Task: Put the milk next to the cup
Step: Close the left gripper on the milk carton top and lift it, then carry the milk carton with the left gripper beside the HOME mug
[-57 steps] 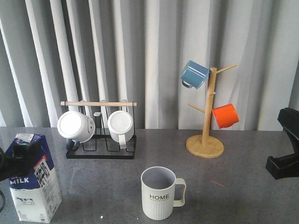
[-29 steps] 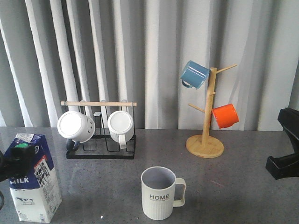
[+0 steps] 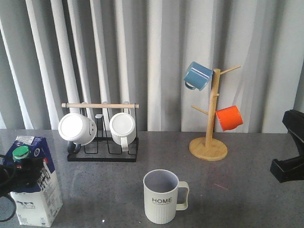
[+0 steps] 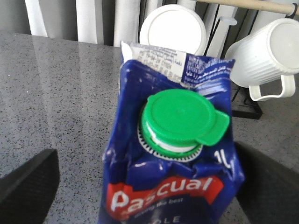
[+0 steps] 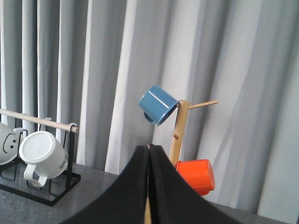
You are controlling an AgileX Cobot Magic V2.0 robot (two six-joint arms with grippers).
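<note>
Standing blue milk (image 4: 173, 154) (green-capped)

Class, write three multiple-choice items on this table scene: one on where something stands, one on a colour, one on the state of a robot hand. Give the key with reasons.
1. Where does the milk carton stand relative to the HOME cup?
A. far to its left
B. touching its handle
C. behind it

2. What colour is the carton's cap?
A. red
B. green
C. white

3. How is the right hand?
A. holding the orange mug
B. wide open
C. shut on nothing

Key:
1 A, bare table lies between them in the front view.
2 B, the left wrist view shows a round green cap.
3 C, its fingers meet with nothing between them.
</note>
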